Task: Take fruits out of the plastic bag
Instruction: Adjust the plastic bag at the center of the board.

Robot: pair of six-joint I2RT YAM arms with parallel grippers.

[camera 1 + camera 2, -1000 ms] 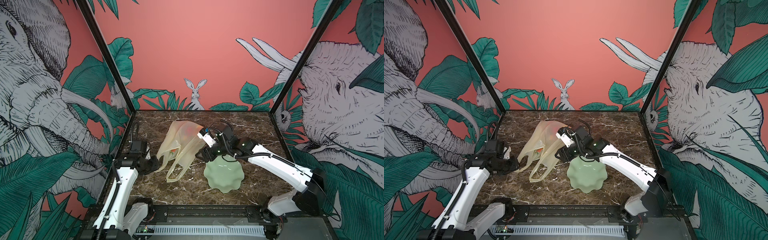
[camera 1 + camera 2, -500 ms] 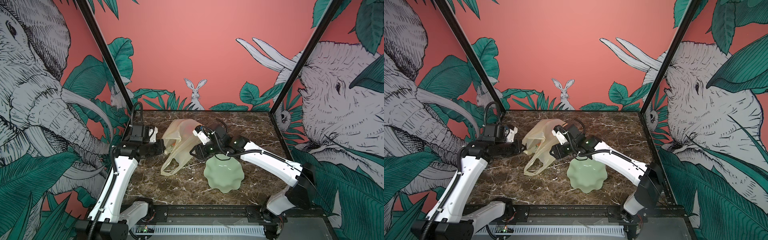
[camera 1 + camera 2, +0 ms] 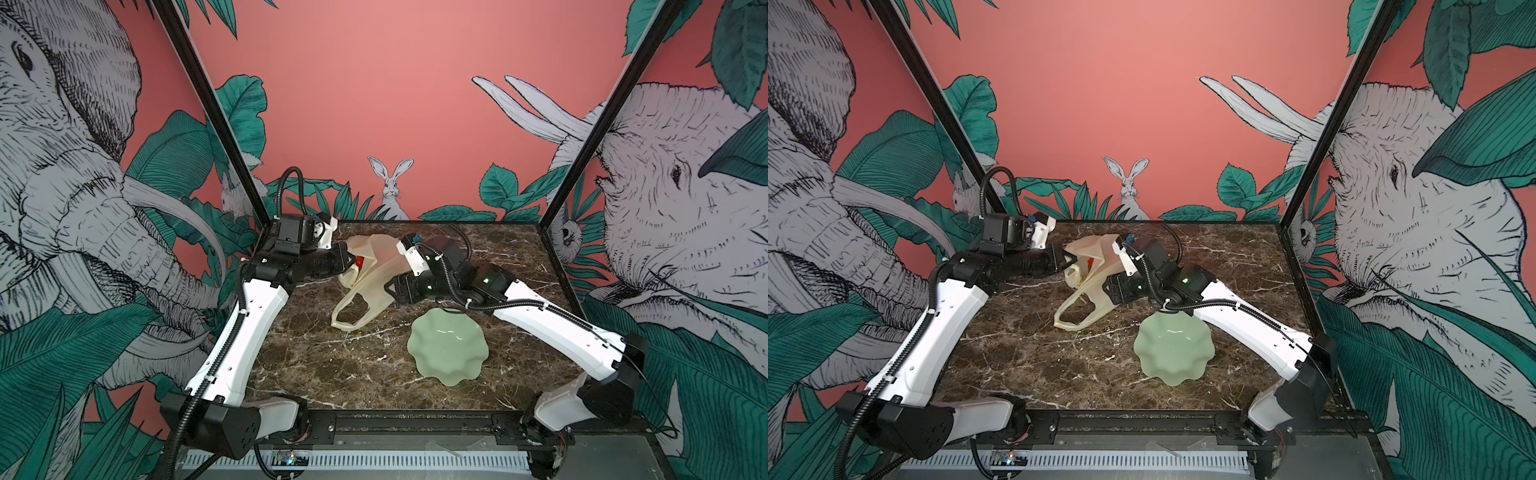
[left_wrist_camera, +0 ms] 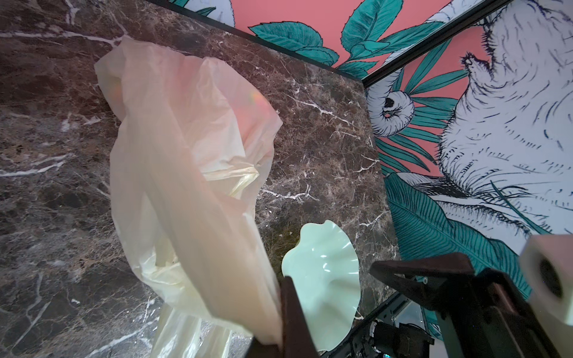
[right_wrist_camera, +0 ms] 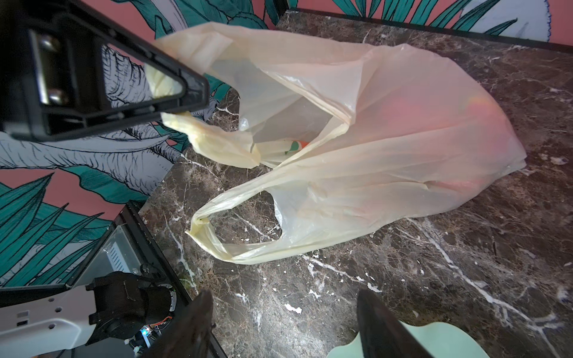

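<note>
In both top views the plastic bag (image 3: 376, 266) (image 3: 1096, 270) lies just below the middle of the frame, on the far half of the dark marble table (image 3: 332, 374). It is thin, crinkled, translucent cream-yellow film. One side of its mouth is lifted off the marble and the rest slumps flat. In the right wrist view one handle loop (image 5: 232, 198) lies spread on the table as an open ring.

The left gripper (image 3: 347, 259) reaches in from the left of the frame. Its jaws are together, clamped on the raised edge of the bag. The left wrist view shows the film running down into a dark finger (image 4: 291, 310).

In a top view a red fruit (image 3: 360, 262) shows through the open mouth, just right of that gripper. A pink-red glow also shows through the film in both wrist views. I cannot tell how many pieces are inside.

The right gripper (image 3: 388, 286) sits at the bag's right side. Its fingers (image 5: 378, 325) are apart, with only bare marble between them.

A pale green wavy-rimmed dish (image 3: 446, 353) stands to the lower right of the bag, apart from it.
</note>
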